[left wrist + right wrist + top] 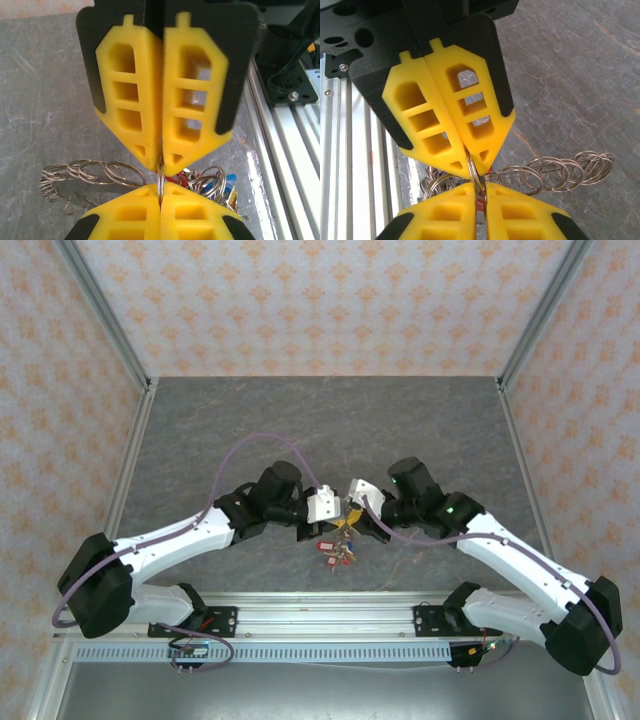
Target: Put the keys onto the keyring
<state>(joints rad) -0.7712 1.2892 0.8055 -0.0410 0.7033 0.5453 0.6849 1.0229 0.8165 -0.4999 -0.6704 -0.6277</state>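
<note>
My left gripper point(161, 167) and right gripper point(471, 162) meet tip to tip over the table's near middle, left point(336, 512) and right point(356, 512). Both are shut on the same thin metal ring of the keyring point(160, 181), which stands on edge between them point(476, 175). In the left wrist view the right gripper's yellow fingers point(195, 212) come down from above. The left gripper's fingers point(450, 210) come down from above in the right wrist view. A bunch of keys with red, blue and yellow tags point(222, 186) point(336, 548) hangs under the grip. I cannot pick out single loose keys.
A chain of small linked split rings point(90, 174) trails off the bunch across the grey stone-look table point(320, 430), also seen in the right wrist view point(565, 172). The aluminium rail point(330, 618) runs along the near edge, close to the grip. Frame posts stand at the back corners.
</note>
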